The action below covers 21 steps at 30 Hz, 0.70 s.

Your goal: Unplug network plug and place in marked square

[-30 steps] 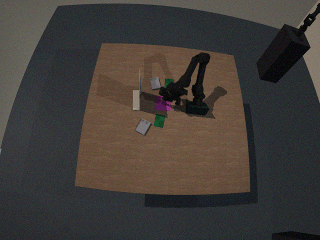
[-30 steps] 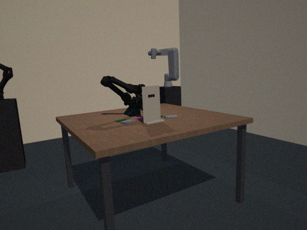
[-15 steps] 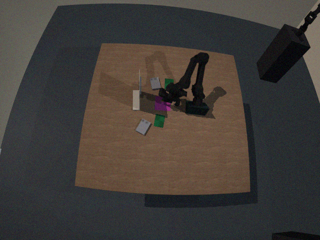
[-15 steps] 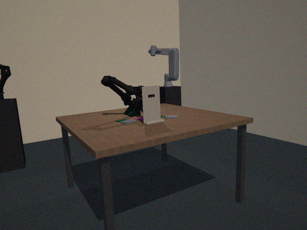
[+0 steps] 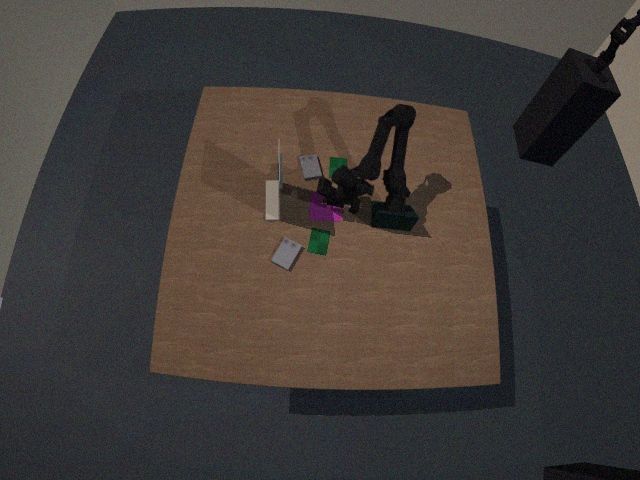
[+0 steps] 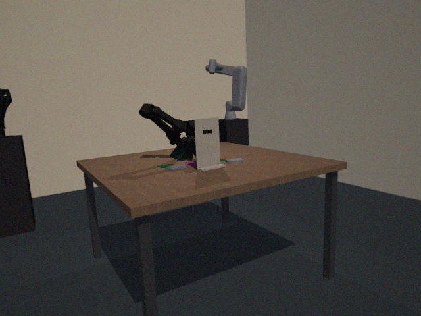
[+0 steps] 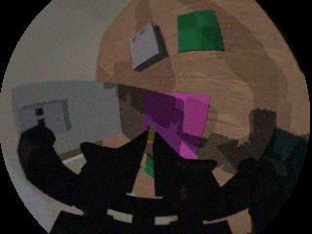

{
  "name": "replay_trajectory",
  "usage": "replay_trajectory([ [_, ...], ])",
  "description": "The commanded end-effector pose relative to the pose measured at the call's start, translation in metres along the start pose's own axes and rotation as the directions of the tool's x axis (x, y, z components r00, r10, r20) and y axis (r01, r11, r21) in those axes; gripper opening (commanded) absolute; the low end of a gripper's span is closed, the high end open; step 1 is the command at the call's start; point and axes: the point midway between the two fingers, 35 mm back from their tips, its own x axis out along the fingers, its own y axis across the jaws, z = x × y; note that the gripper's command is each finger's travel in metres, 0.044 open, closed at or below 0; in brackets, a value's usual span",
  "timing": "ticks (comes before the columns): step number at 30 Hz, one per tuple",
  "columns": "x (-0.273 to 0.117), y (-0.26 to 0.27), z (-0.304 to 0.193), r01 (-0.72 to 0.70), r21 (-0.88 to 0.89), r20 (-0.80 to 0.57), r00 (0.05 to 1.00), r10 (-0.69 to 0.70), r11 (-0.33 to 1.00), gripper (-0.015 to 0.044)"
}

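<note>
My gripper (image 5: 325,199) (image 7: 151,134) is shut on the plug (image 7: 151,133), of which a thin yellow strip shows between the fingertips; its body is mostly hidden by the fingers. The plug is out of the socket and held above the table, over the magenta square (image 5: 316,212) (image 6: 188,163) (image 7: 196,108) in the wrist view. The upright panel (image 5: 280,167) (image 6: 207,149) (image 7: 97,97) stands apart from the fingertips. Its socket block (image 7: 58,116) shows a dark opening at the left of the wrist view. In the exterior view the gripper shows just left of the panel.
Green squares (image 5: 338,163) (image 5: 318,241) (image 7: 200,31) lie on either side of the magenta one. Low grey blocks (image 5: 310,166) (image 5: 287,253) (image 6: 234,160) (image 7: 146,46) lie near the panel, whose pale foot (image 5: 272,201) rests on the table. The arm's base (image 5: 385,222) is at the opposite side.
</note>
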Motion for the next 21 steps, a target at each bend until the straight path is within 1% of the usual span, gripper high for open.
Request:
replay_trajectory([
  [1, 0.002, -0.003, -0.001, 0.002, -0.009, -0.004, 1.0, -0.002, 1.0, 0.0],
  [21, 0.014, -0.013, 0.003, -0.004, -0.012, 0.003, 1.0, 0.004, 1.0, 0.0],
])
